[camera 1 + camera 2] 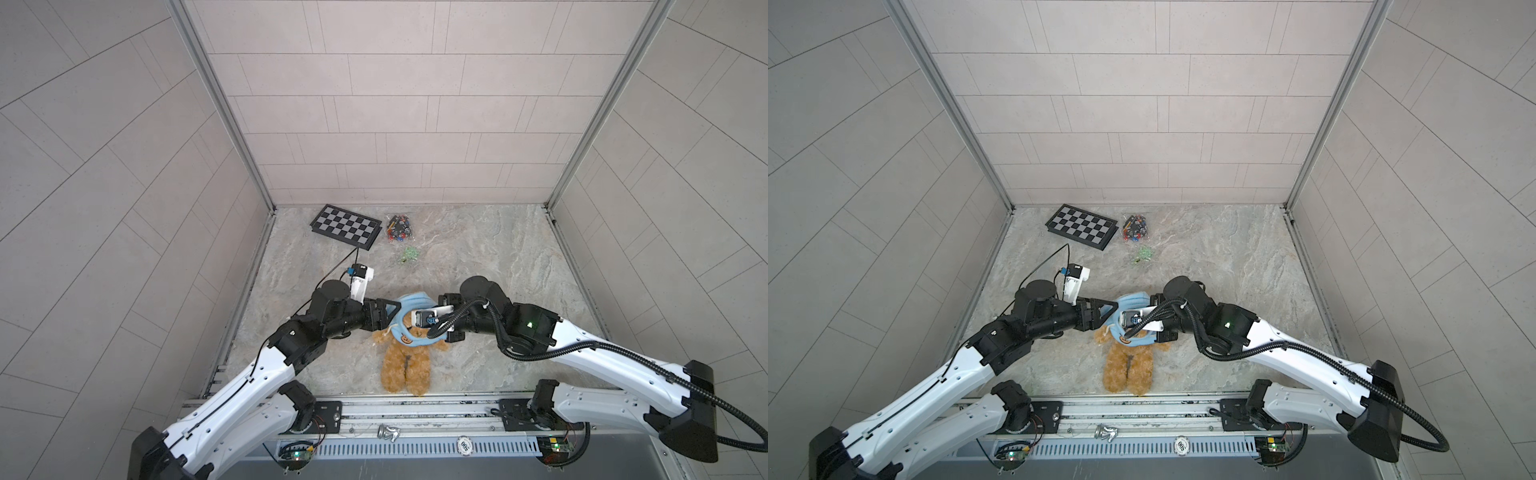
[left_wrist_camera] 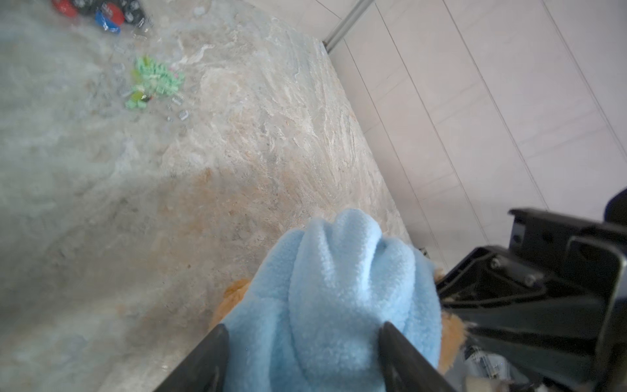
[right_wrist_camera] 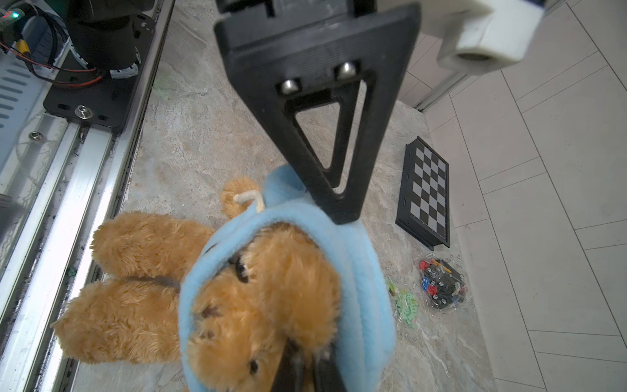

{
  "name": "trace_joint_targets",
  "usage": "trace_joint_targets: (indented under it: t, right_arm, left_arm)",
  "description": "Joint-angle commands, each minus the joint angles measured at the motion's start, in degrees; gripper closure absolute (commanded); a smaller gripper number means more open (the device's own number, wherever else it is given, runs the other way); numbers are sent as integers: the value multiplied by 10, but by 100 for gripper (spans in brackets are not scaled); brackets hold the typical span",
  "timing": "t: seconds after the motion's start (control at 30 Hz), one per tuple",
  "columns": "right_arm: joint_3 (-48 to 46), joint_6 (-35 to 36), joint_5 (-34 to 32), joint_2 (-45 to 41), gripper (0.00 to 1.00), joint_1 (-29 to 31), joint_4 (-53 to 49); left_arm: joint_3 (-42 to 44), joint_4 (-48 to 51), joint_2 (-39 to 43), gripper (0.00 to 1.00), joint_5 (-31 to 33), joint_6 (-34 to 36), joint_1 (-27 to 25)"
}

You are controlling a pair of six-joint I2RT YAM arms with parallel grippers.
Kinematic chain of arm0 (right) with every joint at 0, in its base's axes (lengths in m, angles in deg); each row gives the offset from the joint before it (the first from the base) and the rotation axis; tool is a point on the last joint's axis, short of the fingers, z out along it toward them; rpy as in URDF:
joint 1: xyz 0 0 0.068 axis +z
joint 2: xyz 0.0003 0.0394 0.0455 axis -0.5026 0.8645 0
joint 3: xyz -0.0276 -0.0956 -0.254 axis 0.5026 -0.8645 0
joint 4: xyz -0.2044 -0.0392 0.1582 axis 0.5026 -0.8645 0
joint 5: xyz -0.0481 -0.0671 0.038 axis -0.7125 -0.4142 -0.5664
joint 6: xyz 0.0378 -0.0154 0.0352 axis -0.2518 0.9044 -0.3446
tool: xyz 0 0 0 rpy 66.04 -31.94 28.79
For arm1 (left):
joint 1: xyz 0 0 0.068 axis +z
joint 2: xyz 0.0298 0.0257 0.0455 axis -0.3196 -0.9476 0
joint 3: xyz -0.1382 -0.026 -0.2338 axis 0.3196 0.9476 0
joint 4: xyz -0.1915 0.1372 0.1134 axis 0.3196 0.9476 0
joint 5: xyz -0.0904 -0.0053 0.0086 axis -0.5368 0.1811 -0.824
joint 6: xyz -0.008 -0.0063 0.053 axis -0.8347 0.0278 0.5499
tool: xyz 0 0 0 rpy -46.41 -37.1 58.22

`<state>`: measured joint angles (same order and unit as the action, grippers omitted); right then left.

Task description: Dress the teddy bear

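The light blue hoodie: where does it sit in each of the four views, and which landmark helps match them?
Top view: hoodie low centre, over the teddy bear's head.
Top view: hoodie same spot, just left of centre.
Left wrist: hoodie close foreground, bunched, brown fur at its edges.
Right wrist: hoodie ringed around the bear's face.
Shared landmark: small green pile, beyond the bear.

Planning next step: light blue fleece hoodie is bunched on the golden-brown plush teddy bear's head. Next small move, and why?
Probably close the left gripper, its jaws straddling the bunched hoodie, and tug toward the legs of the teddy bear; the belly is bare.
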<state>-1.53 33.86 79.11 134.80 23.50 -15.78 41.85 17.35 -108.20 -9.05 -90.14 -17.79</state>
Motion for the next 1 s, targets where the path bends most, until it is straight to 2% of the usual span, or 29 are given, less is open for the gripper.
trace_joint_targets:
  t: [0.0, 0.17, 0.27, 0.37, 0.53, 0.57, 0.67, 0.83, 0.97]
  right_arm:
    - [-4, 22, -5, -31, 100, 1, 55]
    - [-12, 26, -5, -37, 100, 1, 63]
    - [-11, 24, -4, -33, 100, 1, 66]
    - [-11, 20, 0, -34, 100, 1, 71]
    - [-11, 23, -2, -36, 100, 3, 63]
    - [-10, 26, -2, -36, 100, 6, 59]
    - [-11, 56, -21, -37, 100, 37, 40]
    - [-24, 102, -36, -59, 100, 108, 27]
    - [-26, 114, -57, -78, 100, 144, 22]
  left_arm:
    - [19, -10, 33, 18, 7, -16, 6]
    - [35, -11, 62, 17, 8, -31, 10]
    - [45, -43, 53, 28, -5, -46, 10]
    - [52, -71, 48, 45, -12, -59, 10]
    - [52, -77, 51, 97, 8, -54, 10]
    - [51, -69, 52, 100, 19, -50, 12]
    - [50, -49, 50, 100, 46, -43, 40]
    - [68, -46, 17, 100, 44, -37, 131]
    - [82, -57, -44, 100, 39, -14, 151]
